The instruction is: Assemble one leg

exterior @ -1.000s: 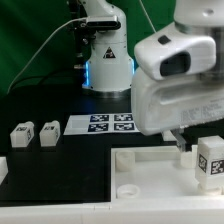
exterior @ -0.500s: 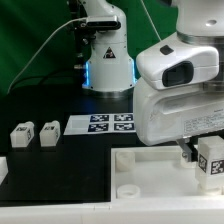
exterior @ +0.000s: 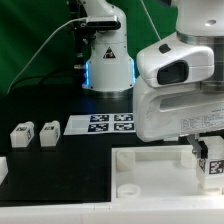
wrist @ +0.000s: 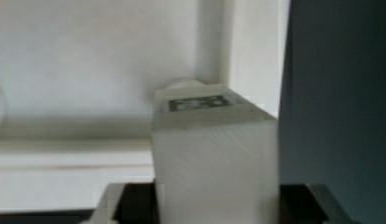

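Note:
The leg (exterior: 213, 165) is a white post with a tag, standing upright on the large white tray-like part (exterior: 150, 172) at the exterior view's right. My gripper (exterior: 205, 152) is down around it, and the leg's top shows below its white body. In the wrist view the leg (wrist: 213, 150) fills the middle, tag on its end face. The dark fingers (wrist: 133, 203) lie against both its sides with no gap showing. The gripper (wrist: 215, 205) looks shut on the leg.
Two more legs (exterior: 22, 134) (exterior: 49, 133) lie on the black table at the exterior view's left. The marker board (exterior: 100, 123) lies behind them. A white part (exterior: 3, 168) shows at the left edge. The robot base (exterior: 107, 60) stands at the back.
My gripper has barely moved, but has closed onto the leg. The leg stays on the tray-like part.

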### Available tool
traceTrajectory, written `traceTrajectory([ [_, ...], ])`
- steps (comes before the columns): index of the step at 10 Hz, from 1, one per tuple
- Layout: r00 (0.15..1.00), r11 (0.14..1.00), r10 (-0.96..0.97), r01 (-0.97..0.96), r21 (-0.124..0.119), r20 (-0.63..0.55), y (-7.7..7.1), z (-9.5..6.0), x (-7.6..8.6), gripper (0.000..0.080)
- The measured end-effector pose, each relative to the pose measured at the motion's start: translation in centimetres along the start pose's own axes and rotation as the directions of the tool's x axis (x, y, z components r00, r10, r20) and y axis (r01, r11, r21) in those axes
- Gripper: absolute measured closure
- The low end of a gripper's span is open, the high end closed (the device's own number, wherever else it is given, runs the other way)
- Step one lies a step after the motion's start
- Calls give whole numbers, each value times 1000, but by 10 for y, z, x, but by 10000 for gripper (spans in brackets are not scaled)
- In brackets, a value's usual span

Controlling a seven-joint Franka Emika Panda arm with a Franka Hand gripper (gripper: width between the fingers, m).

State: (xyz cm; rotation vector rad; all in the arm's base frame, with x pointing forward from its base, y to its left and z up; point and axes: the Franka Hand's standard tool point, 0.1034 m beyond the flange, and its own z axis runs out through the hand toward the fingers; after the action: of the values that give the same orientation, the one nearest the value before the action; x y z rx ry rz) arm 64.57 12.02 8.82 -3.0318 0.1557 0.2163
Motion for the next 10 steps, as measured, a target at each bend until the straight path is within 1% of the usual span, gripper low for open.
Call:
traceTrajectory([
  [1, 994, 994, 113, -113, 6, -12, 2, 1, 2, 507],
  [2, 964, 965, 263, -262, 25, -40, 5, 0, 5, 507],
  [3, 913, 915, 404, -402, 46, -59, 7, 0, 4, 507],
  [4, 838, 840, 542, -538, 70, -63, 9, 1, 3, 507],
  [5, 734, 734, 678, -672, 95, -46, 11, 1, 2, 506],
  [6, 621, 619, 783, -778, 109, -19, 12, 1, 1, 506],
  [7, 508, 505, 861, -856, 111, 5, 11, 1, 0, 505],
  [9, 264, 259, 964, -960, 103, 34, 7, 1, -2, 505],
  [10, 225, 220, 974, -970, 107, 37, 7, 1, -2, 505],
])
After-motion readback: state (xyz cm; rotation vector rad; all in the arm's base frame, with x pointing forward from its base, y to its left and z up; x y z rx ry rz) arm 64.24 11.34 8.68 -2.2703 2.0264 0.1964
